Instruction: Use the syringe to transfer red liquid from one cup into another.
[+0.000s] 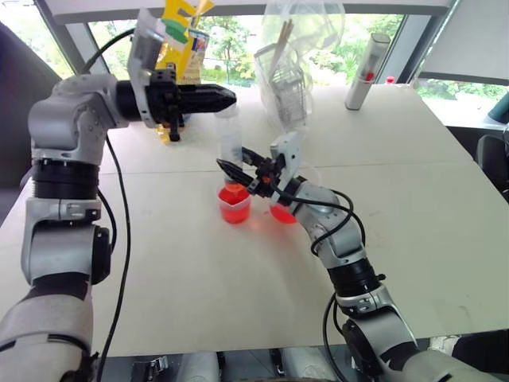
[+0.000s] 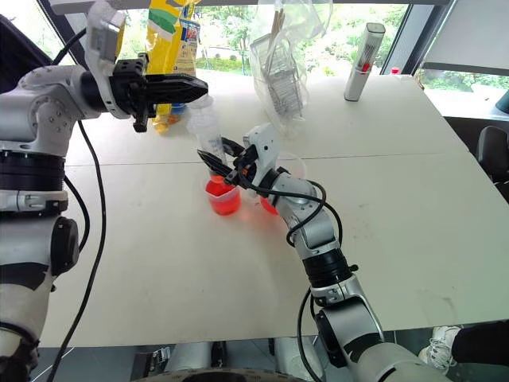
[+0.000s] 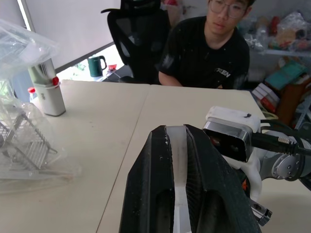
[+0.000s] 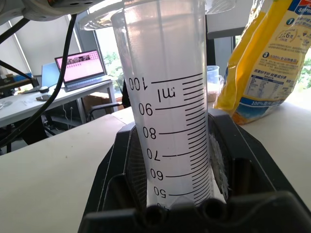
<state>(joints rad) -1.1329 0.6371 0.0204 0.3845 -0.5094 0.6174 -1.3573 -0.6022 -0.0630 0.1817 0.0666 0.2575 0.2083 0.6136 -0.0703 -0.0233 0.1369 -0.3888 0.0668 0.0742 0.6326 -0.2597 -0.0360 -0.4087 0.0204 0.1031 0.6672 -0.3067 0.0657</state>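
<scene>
Now | right hand (image 1: 238, 169) grips syringe (image 1: 230, 137); tip over smaller cup (image 1: 235, 204)

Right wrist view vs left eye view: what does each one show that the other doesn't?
Right wrist alone: the printed graduations on the syringe and a laptop on a desk behind. Left eye alone: the left gripper shut at the syringe's top, the smaller cup with red liquid under its tip, the beaker, the grey tube. Both: the right gripper clamping the barrel, the yellow bag.

front table (image 1: 199, 302) bare | rear: bagged rack (image 1: 290, 87) (bulky), yellow bag (image 1: 181, 40)
</scene>
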